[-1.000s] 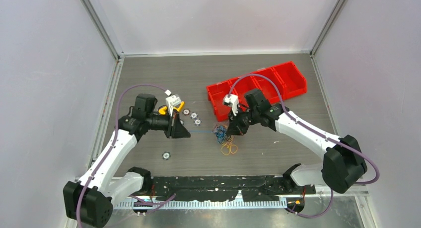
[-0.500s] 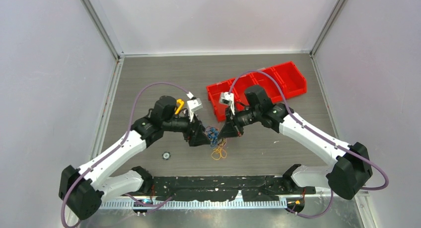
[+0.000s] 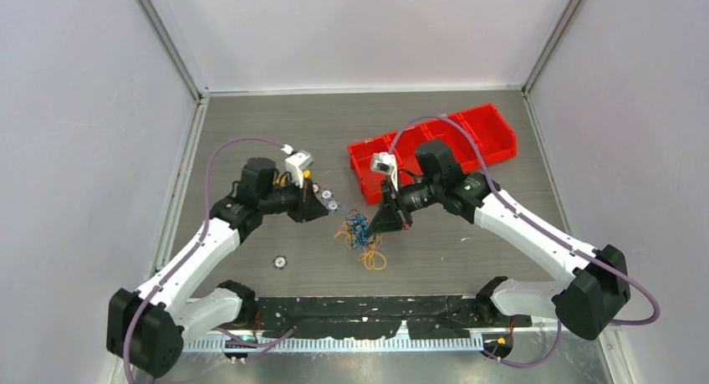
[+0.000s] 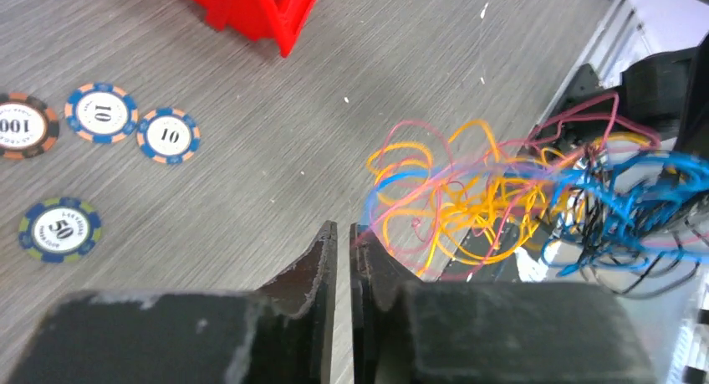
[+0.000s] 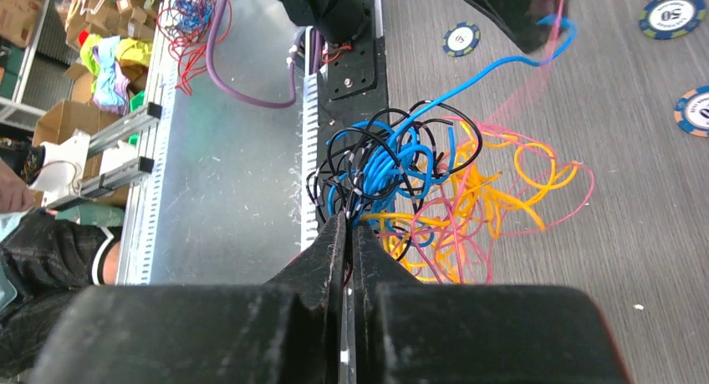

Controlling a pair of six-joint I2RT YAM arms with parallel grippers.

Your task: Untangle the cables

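The cables [image 3: 359, 233] form one loose tangle of yellow-orange, pink, blue and black wires held up above the table between my arms. My right gripper [image 3: 376, 227] is shut on the black and blue bunch, which shows in the right wrist view [image 5: 393, 162] just past its tips [image 5: 347, 222]. My left gripper [image 3: 326, 214] is left of the tangle, its jaws nearly together [image 4: 343, 231]. A taut pink wire [image 4: 435, 192] runs from its right fingertip to the tangle. The yellow-orange loops [image 4: 476, 208] hang in the middle.
A red bin row [image 3: 435, 145] stands behind the right arm, its corner in the left wrist view [image 4: 251, 7]. Several poker chips lie left of the tangle [image 4: 102, 112], and one lies alone nearer the front [image 3: 280, 262]. The black base plate [image 3: 376, 313] runs along the near edge.
My left gripper came right up to the tangle, then drew back left with a pink wire strung out. The tangle shifted slightly left and spread. My right gripper stayed by it.
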